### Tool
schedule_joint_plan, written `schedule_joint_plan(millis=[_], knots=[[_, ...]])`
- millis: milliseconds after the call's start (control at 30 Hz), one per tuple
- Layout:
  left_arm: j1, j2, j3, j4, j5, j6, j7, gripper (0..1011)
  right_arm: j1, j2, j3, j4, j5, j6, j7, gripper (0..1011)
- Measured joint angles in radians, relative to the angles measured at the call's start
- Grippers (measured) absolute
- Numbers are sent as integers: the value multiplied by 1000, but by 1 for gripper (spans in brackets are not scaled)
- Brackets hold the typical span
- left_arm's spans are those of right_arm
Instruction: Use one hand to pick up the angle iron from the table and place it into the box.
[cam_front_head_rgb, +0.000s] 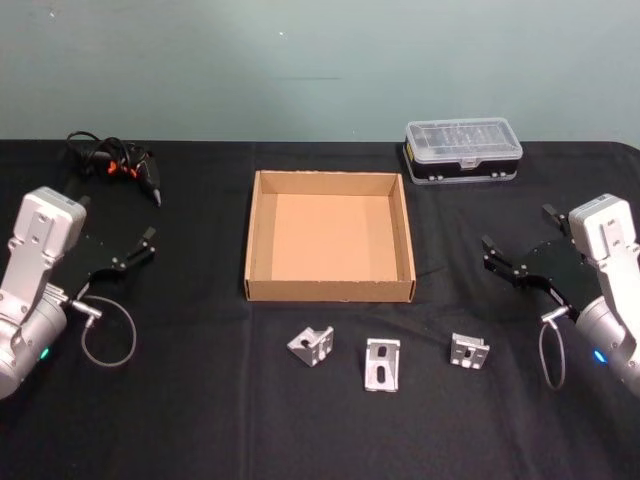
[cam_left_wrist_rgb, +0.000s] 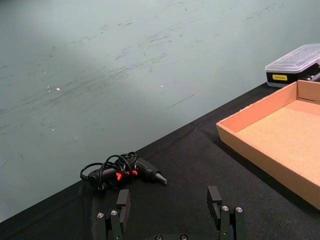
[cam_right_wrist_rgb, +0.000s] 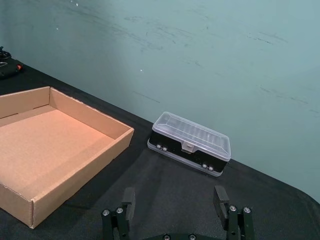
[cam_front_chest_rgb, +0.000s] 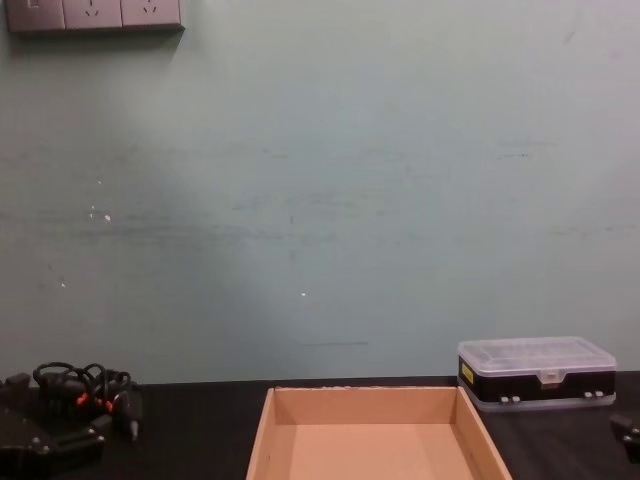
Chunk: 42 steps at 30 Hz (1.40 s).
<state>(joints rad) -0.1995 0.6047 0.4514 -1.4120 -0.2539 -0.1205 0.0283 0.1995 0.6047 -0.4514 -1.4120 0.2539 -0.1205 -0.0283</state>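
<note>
— Angle irons (cam_front_head_rgb: 382, 363), three of them, lie in a row on the tabletop (cam_front_head_rgb: 200, 420), just in front of the box (cam_front_head_rgb: 330, 290). Is any of them in the box yet?

— No, the box has nothing in it. I think the job is right at the start, and the picking up has not begun.

— What are the hands doing?

— The left hand (cam_left_wrist_rgb: 169, 200) hangs over the left side of the tabletop, near a black tool with a cord (cam_front_head_rgb: 120, 165). The right hand (cam_right_wrist_rgb: 174, 197) hangs over the right side, near the small black case with the clear lid (cam_front_head_rgb: 462, 150). Both have their fingers spread wide. They hold nothing and touch nothing.

— What comes next, do you think?

— One hand has to go down to one piece. The right hand looks closest to the right angle iron (cam_front_head_rgb: 469, 351). It would need to come from above, get its fingers on both sides of the part that stands up, squeeze, lift, and then carry the piece over the low wall into the box
</note>
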Motion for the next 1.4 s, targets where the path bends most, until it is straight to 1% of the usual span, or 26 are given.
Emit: schedule_joint_plan(millis=[1400], knots=[[0, 0, 0, 0, 0, 0, 0, 1011, 0, 0, 0, 0, 0, 0, 0, 1003]])
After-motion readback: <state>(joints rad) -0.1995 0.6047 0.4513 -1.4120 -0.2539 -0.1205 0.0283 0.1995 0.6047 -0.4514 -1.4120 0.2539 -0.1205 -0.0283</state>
